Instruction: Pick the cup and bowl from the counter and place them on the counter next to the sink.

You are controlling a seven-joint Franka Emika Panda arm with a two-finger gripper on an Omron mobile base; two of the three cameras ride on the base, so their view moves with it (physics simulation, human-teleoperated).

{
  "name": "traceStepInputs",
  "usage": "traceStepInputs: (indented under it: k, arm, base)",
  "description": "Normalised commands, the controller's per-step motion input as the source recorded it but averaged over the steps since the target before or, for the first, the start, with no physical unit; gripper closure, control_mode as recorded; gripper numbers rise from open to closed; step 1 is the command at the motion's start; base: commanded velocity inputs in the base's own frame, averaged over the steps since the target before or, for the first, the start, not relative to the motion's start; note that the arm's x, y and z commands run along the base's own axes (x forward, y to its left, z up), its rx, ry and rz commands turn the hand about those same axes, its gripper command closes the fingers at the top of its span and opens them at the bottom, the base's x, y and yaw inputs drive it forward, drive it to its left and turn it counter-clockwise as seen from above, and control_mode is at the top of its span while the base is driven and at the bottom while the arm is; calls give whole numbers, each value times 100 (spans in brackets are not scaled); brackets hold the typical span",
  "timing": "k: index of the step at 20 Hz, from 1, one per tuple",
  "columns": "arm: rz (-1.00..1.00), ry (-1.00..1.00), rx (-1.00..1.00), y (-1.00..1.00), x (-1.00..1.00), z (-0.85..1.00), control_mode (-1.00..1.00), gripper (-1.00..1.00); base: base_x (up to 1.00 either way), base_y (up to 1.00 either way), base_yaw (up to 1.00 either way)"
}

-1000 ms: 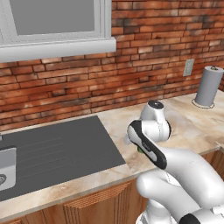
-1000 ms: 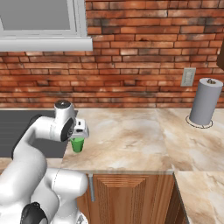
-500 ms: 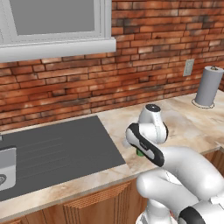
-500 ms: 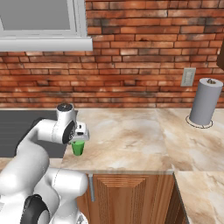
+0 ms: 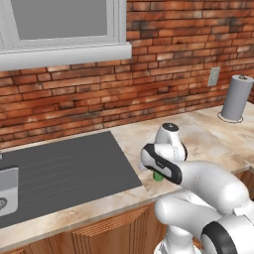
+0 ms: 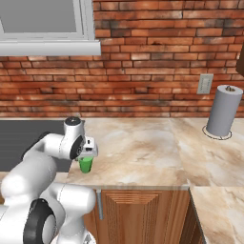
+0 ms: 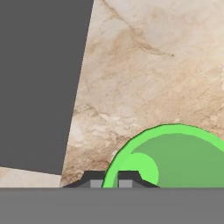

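My gripper (image 6: 87, 153) points down over the beige counter (image 6: 143, 147) and is shut on the rim of the small green cup (image 6: 86, 165). In the hand view its fingertips (image 7: 97, 180) straddle the cup's (image 7: 183, 162) rim at the bottom edge. The cup (image 5: 158, 176) hangs upright, low over the counter (image 5: 208, 141) or just touching it. It is a short way right of the sink's dark grey drainboard (image 5: 64, 168), whose edge also shows in the hand view (image 7: 39, 83). The bowl is out of view.
A grey paper towel roll (image 5: 236, 98) (image 6: 223, 110) stands at the back right by the brick wall, just right of a wall outlet (image 6: 205, 83). The counter's front edge (image 6: 143, 187) runs close to the cup. A window sill (image 5: 64, 55) juts out above the sink.
The gripper has sunk a little toward the counter with the cup still in it. The arm's elbow has shifted slightly; nothing else moved.
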Motion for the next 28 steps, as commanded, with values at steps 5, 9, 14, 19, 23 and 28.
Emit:
traceStepInputs:
  k: [5, 9, 14, 19, 23, 28]
  arm:
    - [2, 0, 0, 0, 14, -24, -100, 100]
    - [0, 0, 0, 0, 2, -6, -100, 100]
    - [0, 0, 0, 0, 0, 0, -100, 100]
    - [0, 0, 0, 0, 0, 0, -100, -100]
    - [0, 0, 0, 1, 0, 0, -100, -100]
    - [0, 0, 0, 0, 0, 0, -100, -100]
  base:
    - [0, 0, 0]
    - [0, 0, 0]
    - [0, 0, 0]
    - [0, 0, 0]
    - [0, 0, 0]
    - [0, 0, 0]
